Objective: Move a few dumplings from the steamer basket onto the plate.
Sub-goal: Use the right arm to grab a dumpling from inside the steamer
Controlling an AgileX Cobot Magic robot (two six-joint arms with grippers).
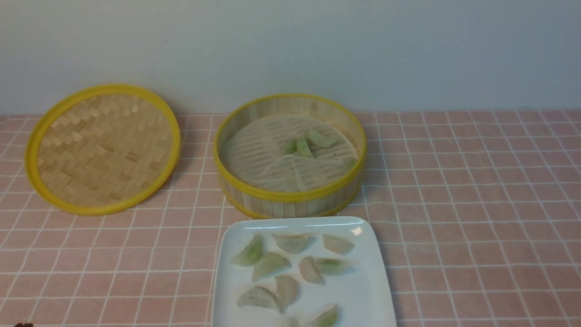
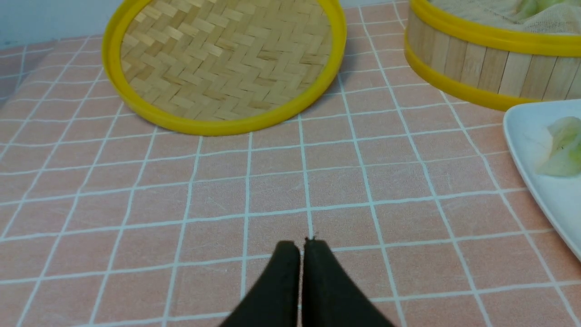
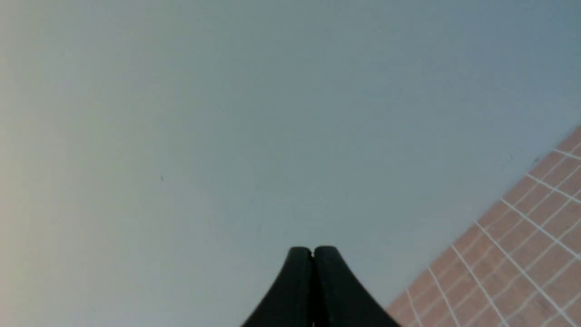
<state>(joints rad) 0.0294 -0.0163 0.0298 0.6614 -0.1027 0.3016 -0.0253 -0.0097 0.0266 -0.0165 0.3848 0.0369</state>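
The steamer basket (image 1: 290, 200) stands at the middle back with a few pale green dumplings (image 1: 303, 144) on its liner. The white square plate (image 1: 367, 290) lies just in front of it and holds several dumplings (image 1: 269, 263). The basket (image 2: 481, 63) and the plate's edge (image 2: 531, 150) also show in the left wrist view. My left gripper (image 2: 299, 245) is shut and empty, low over the pink cloth, left of the plate. My right gripper (image 3: 312, 250) is shut and empty, facing the grey wall. Neither gripper shows in the front view.
The flat woven-bamboo lid (image 1: 103, 147) with a yellow rim leans at the back left; it also shows in the left wrist view (image 2: 222, 59). A pink checked tablecloth (image 1: 476, 204) covers the table. A grey wall (image 1: 290, 45) stands behind.
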